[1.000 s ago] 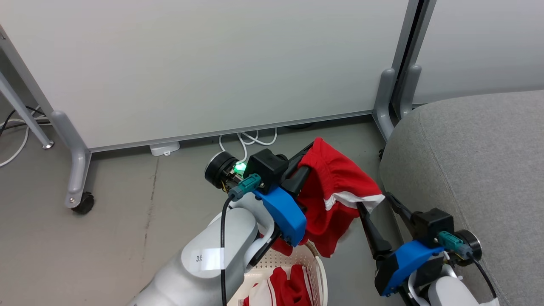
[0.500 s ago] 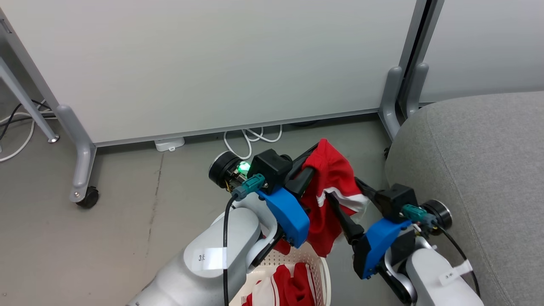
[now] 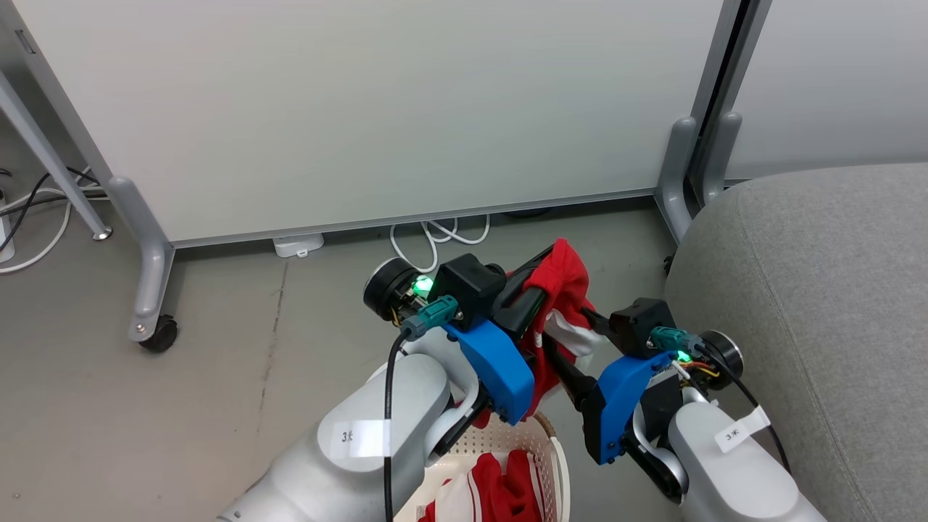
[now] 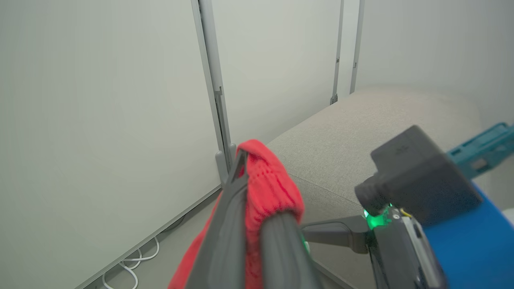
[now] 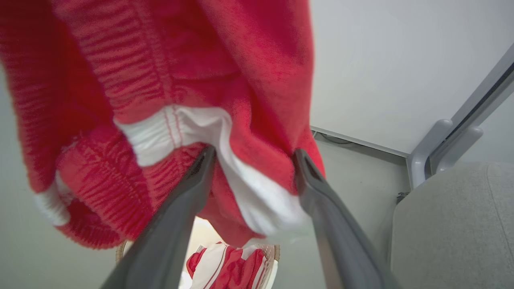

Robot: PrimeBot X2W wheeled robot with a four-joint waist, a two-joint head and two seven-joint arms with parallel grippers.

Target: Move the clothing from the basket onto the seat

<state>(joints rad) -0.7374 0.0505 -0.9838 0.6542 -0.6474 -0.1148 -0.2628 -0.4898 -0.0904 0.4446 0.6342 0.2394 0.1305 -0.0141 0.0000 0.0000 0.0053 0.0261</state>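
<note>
My left gripper is shut on the top of a red garment with white panels, which hangs above the basket. The left wrist view has the gripper pinching the red cloth. My right gripper is open, its fingers on either side of the garment's lower part. In the right wrist view, the white panel and red fabric sag between the spread fingers of that gripper. A second red and white garment lies in the basket. The grey seat is on the right.
White partition panels stand behind on grey legs, one with a caster. White cables and a small white box lie on the grey floor at the panel's foot. The seat's rounded edge sits close to my right arm.
My right gripper has swung left from beside the seat to the hanging garment, so its open fingers now straddle the cloth. The left gripper keeps its hold. The camera has shifted slightly.
</note>
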